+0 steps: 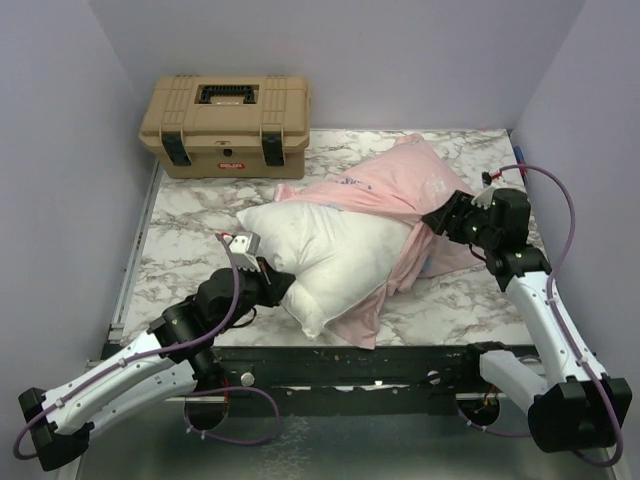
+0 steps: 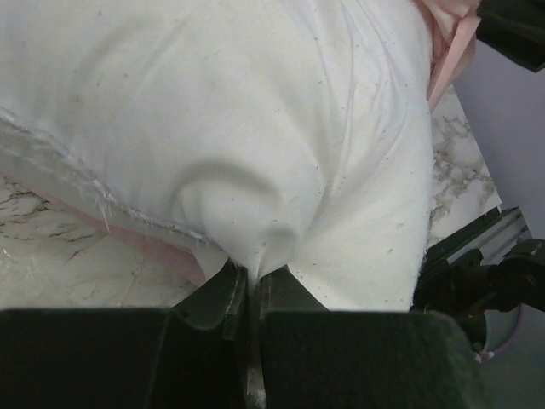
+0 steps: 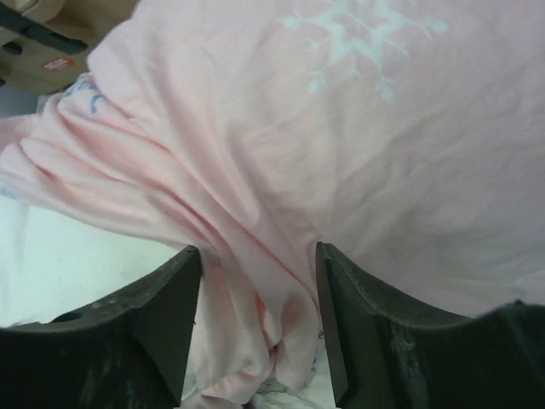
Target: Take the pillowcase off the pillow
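White pillow [image 1: 320, 255] lies mid-table [image 1: 200, 215], its 8 o'clock end bare. The pink pillowcase [image 1: 400, 185] covers the end toward 2 o'clock. Your left gripper [image 1: 262, 268] is pinched tight on the pillow's 8 o'clock corner. Your right gripper [image 1: 440, 215], at 3 o'clock, has its fingers apart, with pillowcase fabric bunched between them, apparently unclamped.

We find open marble table [image 1: 185, 225] left of the pillow [image 1: 330, 255]; the tan toolbox [image 1: 228, 122] blocks the far-left corner (walls [image 1: 60, 150] close both sides).
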{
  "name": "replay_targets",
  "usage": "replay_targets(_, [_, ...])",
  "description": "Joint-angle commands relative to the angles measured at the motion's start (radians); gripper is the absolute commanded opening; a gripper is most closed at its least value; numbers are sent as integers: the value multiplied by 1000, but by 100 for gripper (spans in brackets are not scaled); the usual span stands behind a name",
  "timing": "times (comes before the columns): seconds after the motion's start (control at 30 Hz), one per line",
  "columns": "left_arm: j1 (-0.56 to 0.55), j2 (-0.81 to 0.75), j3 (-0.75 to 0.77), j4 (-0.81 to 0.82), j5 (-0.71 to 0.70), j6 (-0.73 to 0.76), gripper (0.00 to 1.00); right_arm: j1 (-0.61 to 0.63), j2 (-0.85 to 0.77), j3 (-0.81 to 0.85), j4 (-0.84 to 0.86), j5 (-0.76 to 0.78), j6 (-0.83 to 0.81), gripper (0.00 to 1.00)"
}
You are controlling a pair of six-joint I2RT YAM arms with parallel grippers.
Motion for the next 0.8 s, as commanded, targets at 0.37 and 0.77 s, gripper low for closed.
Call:
replay_targets(0.37, [6, 29, 74, 32, 151, 54, 71, 301, 99, 203, 22, -34, -172, 83])
replay_targets(0.77, [5, 235, 369, -65, -213, 151, 87, 420, 174, 232, 5, 14, -212, 85])
